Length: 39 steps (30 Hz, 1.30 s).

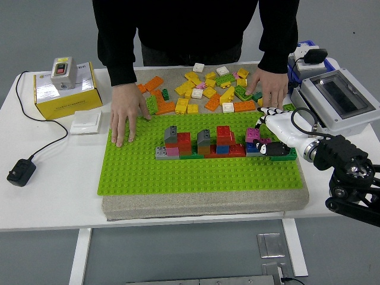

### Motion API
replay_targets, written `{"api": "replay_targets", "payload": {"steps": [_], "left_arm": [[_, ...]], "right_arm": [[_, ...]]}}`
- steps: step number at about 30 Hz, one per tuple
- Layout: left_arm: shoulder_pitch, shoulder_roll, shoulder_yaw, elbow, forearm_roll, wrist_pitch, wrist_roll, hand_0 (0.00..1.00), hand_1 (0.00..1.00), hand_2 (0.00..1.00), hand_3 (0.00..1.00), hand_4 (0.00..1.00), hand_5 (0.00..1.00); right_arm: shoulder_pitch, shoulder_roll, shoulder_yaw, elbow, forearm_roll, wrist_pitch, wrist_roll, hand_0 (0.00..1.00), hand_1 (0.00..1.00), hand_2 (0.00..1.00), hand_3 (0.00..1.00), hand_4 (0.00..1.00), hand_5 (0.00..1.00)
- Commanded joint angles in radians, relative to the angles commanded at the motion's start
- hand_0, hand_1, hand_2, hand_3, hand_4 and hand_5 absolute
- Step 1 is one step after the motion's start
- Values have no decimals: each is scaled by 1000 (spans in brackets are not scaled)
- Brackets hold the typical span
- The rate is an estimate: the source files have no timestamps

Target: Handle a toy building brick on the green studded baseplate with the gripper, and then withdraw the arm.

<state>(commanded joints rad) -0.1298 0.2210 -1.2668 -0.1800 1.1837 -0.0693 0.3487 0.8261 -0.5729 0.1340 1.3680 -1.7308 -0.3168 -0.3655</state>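
While a person's hand point(126, 116) presses the green baseplate point(202, 172) flat, apparently to steady it on the desk point(53, 178), the right hand point(276, 135) hovers over the pink brick point(254, 135) at the row's right end; its fingers point(265, 113) seem curled around it, though the grip is unclear.

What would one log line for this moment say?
right hand: at pink brick, baseplate's right end | person's hands: one flat on green baseplate, one among loose bricks

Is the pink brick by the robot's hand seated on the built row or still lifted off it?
Seated, apparently: pink brick sits atop the blue brick, right hand touching it.
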Motion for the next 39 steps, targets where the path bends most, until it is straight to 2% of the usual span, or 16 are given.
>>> {"api": "replay_targets", "payload": {"steps": [39], "left_arm": [[-1,2,4,0,-6,-1,-3,689,591,631,713,363,612]], "right_arm": [[-13,0,-12,-12,-11,-4,14,787,980,998,585,578,456]]}}
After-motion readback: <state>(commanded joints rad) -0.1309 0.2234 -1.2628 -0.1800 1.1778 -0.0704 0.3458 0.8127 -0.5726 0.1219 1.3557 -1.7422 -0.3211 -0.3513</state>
